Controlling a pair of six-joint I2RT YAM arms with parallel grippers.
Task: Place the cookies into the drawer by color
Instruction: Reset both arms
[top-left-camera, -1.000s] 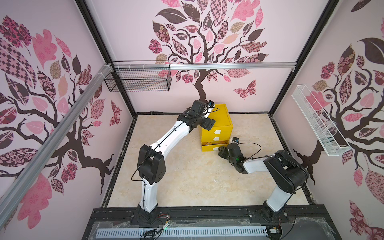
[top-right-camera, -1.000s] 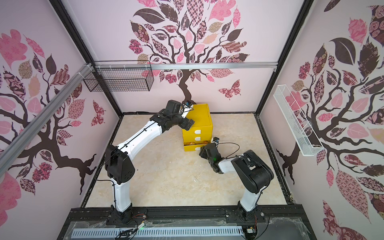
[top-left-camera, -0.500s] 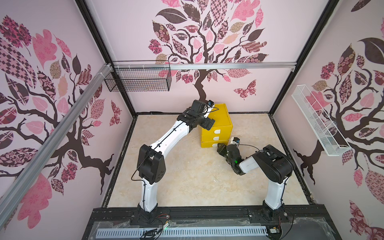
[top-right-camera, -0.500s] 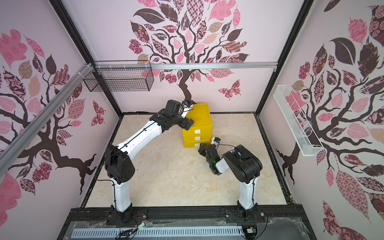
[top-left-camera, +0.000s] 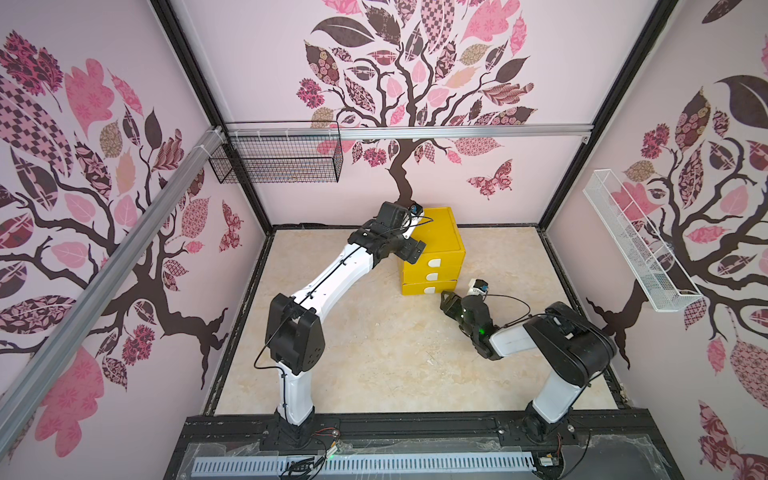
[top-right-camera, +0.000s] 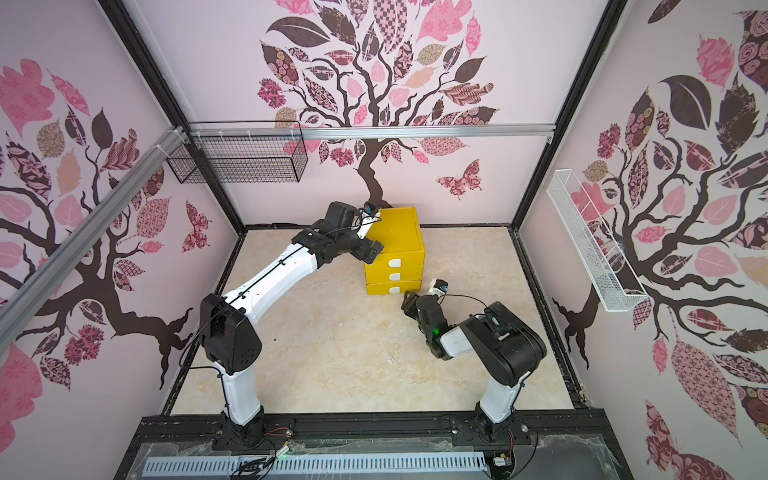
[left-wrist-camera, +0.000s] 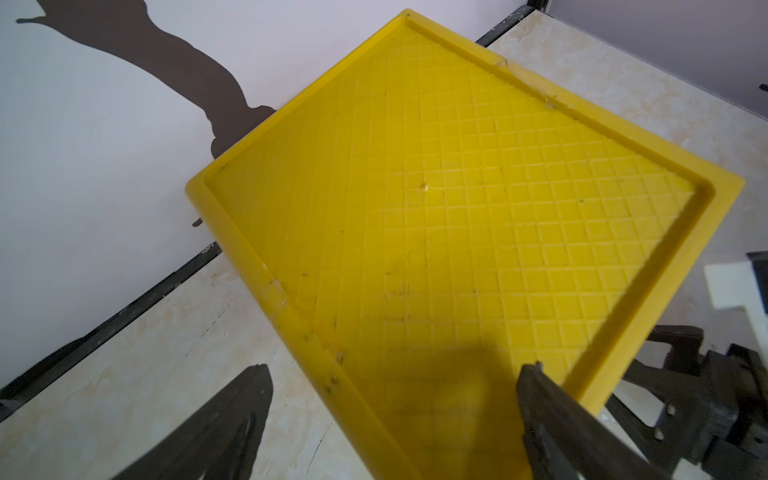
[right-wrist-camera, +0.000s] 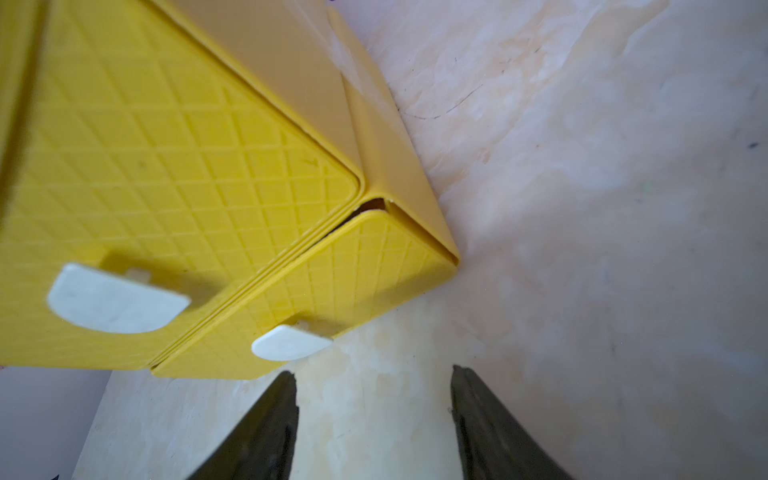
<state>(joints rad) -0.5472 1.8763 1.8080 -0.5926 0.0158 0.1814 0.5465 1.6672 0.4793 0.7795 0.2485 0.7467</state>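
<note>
The yellow drawer chest stands at the back of the floor, all three fronts pushed in. No cookies show in any view. My left gripper is open, its fingers straddling the chest's top front left corner, one over the ribbed lid and one beside the chest. My right gripper hangs open and empty low over the floor, just off the bottom drawer's front right corner. Its white tab handle lies slightly ahead of the fingertips.
A black wire basket hangs on the back wall at the left. A white wire basket hangs on the right wall. The marble-look floor runs bare from the chest to the front rail.
The bottom drawer stood pulled out a second ago and is now pushed in. My right gripper went in against its front, then drew back a little. The left arm has moved only slightly.
</note>
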